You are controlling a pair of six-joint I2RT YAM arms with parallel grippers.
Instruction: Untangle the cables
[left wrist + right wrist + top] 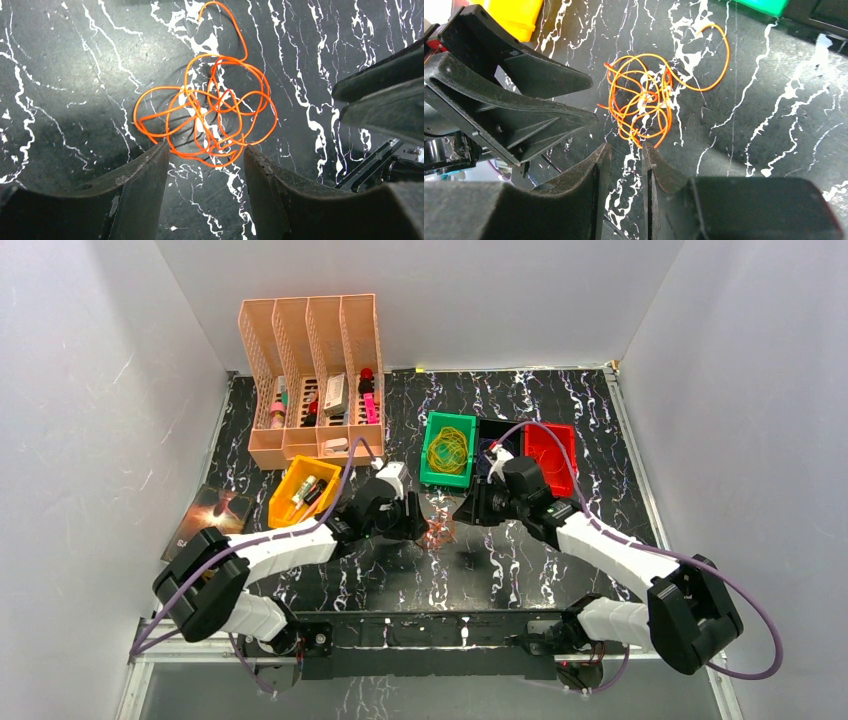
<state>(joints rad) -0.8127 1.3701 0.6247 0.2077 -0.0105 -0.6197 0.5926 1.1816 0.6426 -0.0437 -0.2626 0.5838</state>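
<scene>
The orange cables (210, 117) lie as one loose knot of thin loops flat on the bench (60, 75), between the two arms and just in front of the green bin (445, 481), with one longer end curling away from the knot. The left tool (205, 146) hangs just over the near edge of the knot, released, its jaws partly open, and the lowest loops lie below the tips; it touches nothing that I can make out. The right tool (626, 147) faces it from the other side, its jaws drawn close with only a narrow gap, nothing in it, and the nearest wire end just ahead of the tips. Placed one on each side, they seem set to take hold of separate loops and draw them apart; that grip is not yet made. The narrow gap probably suits pinching a single thin strand. In the green bin lie yellow loops (448, 448), which suggests sorting by colour. No brand, label or writing can be read in any view.
</scene>
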